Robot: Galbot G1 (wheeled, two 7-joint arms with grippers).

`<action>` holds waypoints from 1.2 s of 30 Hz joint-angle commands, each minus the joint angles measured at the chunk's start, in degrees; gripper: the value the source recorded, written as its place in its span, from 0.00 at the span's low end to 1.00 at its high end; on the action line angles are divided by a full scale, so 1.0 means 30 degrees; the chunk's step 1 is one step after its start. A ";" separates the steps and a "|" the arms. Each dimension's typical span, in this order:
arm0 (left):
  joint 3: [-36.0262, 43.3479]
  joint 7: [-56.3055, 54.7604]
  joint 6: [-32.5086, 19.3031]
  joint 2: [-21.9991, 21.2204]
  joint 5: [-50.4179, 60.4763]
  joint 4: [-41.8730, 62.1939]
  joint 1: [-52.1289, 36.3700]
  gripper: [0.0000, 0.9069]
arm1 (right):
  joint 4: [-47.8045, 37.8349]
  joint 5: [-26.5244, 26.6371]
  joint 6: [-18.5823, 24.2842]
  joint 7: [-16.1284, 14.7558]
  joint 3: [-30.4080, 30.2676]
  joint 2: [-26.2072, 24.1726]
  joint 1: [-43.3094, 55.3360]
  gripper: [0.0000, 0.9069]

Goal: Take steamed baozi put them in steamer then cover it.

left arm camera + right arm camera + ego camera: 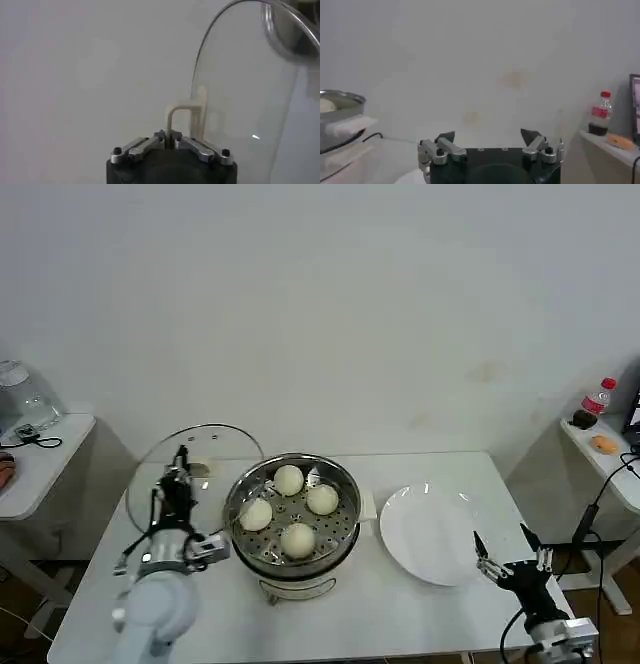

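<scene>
I see a shiny steel steamer (292,519) holding smooth, matt buns (289,480). The lid (195,466) looks like clear glass. The plate (430,534) is glossy white.

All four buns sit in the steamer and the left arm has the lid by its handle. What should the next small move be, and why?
Probably carry the cover sideways over the steamer and lower it. The left gripper is shut on its handle, holding it tilted up beside the pot; the four baozi lie on the tray, the plate is bare, and the right gripper waits open beside it.

Plain white wall (320,304) behind; white table (420,614) centre; white side tables left (45,454), right (600,459).
</scene>
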 commanded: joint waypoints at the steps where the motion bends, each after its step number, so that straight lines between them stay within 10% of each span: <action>1: 0.3694 0.1968 0.0071 -0.5082 0.7070 0.0682 -0.1018 0.00 | -0.0213 -0.0610 0.0010 0.0025 -0.0466 0.0143 0.0177 1.00; 36: 0.5296 0.1970 -0.0157 -0.6690 0.8739 0.2789 -0.0593 0.00 | -0.0344 -0.1016 0.0119 -0.0038 -0.0861 0.0448 0.0069 1.00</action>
